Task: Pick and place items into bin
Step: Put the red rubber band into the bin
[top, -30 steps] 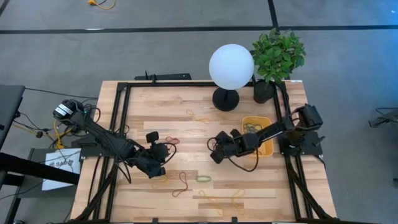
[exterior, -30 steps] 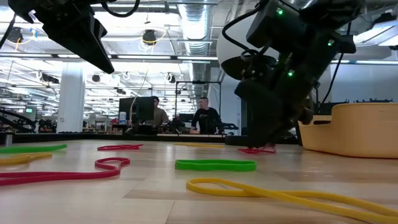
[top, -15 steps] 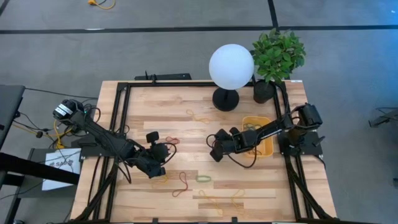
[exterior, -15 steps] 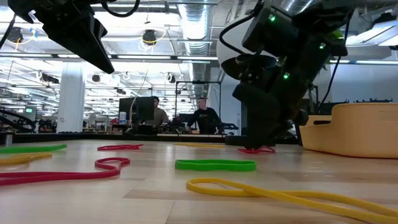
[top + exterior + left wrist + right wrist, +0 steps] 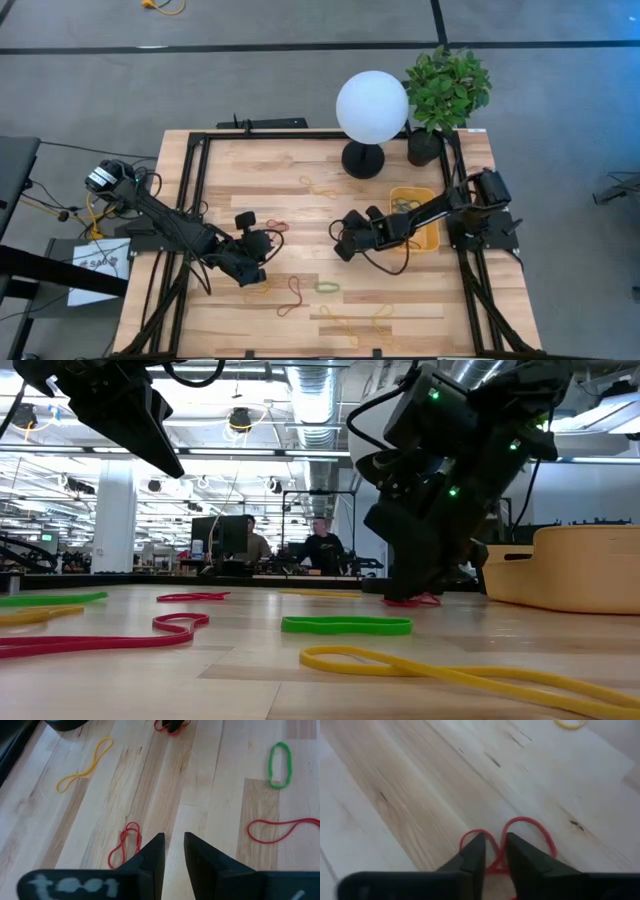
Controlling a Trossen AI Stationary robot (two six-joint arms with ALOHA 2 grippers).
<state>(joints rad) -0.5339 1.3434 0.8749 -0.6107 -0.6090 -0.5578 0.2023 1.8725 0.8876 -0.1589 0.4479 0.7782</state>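
Observation:
My right gripper [image 5: 341, 247] is low over the table's middle, left of the yellow-orange bin [image 5: 428, 238], which has bands inside. It is open by a narrow gap, and its fingers [image 5: 475, 854] stand either side of the crossing of a red figure-eight band [image 5: 530, 827]. That band lies flat on the wood [image 5: 412, 601]. My left gripper [image 5: 252, 272] hangs above the table's left half, narrowly open and holding nothing [image 5: 174, 847]. Loose bands lie around it: red [image 5: 127, 845], green [image 5: 280, 764], another red [image 5: 282, 829] and yellow [image 5: 85, 765]. My right gripper comes at the red band's crossing [image 5: 496, 864] slanting down from the bin's side, one finger on each side of it. The band lies flat on the table. I cannot tell whether the fingers touch it.
A white globe lamp [image 5: 371, 108] and a potted plant [image 5: 446, 90] stand at the far edge. More yellow bands [image 5: 340, 322] lie near the near edge, and one [image 5: 322, 188] sits by the lamp. Black frame rails run along both table sides. People show in the room beyond.
My right gripper has moved a little toward the table's left edge, away from the bin, staying low. The red band under it has stayed on the table.

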